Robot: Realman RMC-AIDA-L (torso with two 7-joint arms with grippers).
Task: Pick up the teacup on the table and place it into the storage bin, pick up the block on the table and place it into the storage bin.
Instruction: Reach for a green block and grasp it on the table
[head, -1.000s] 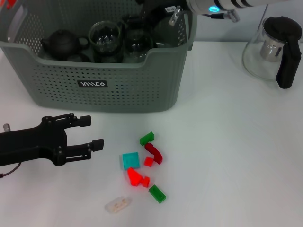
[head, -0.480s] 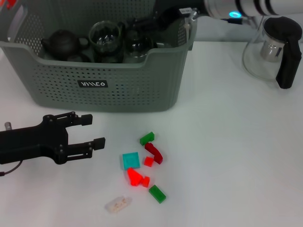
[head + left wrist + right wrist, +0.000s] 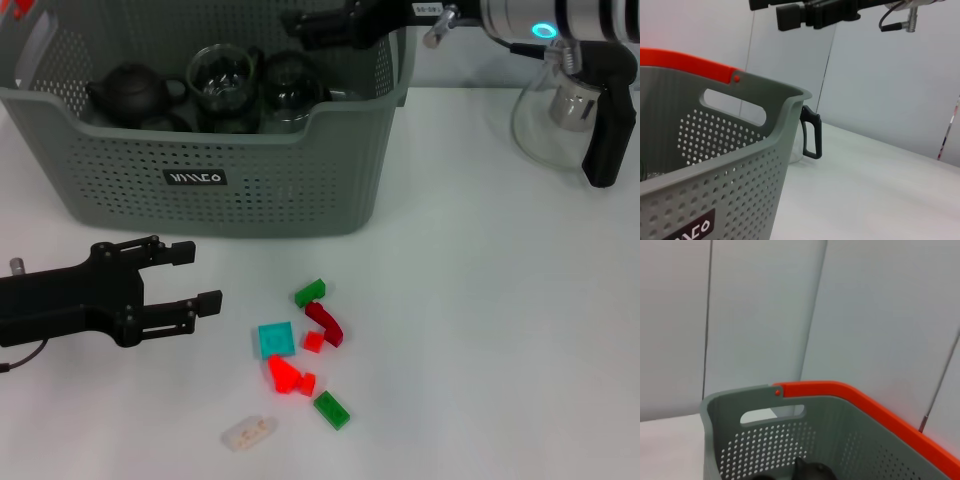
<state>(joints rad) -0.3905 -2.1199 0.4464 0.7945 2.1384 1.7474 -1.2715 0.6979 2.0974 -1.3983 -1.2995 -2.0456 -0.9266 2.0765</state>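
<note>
Above the storage bin (image 3: 250, 190), toward its 1 o'clock corner, the right gripper (image 3: 296, 24) hangs with fingers spread and nothing between them. Glass teacups (image 3: 222, 78) and a dark teapot (image 3: 130, 92) sit inside the bin. At 7 o'clock the left gripper (image 3: 200, 277) rests spread over the table (image 3: 480, 330); coloured blocks (image 3: 305, 345) lie beside it at 3 o'clock.

Head looks down; wrists (left low, right high) share storage bin (image 3: 300, 170).

The matte black two-fingered left gripper (image 3: 190, 277) trails a thin cable; the black right gripper (image 3: 297, 24) joins a white forearm with a glowing cyan ring.
</note>
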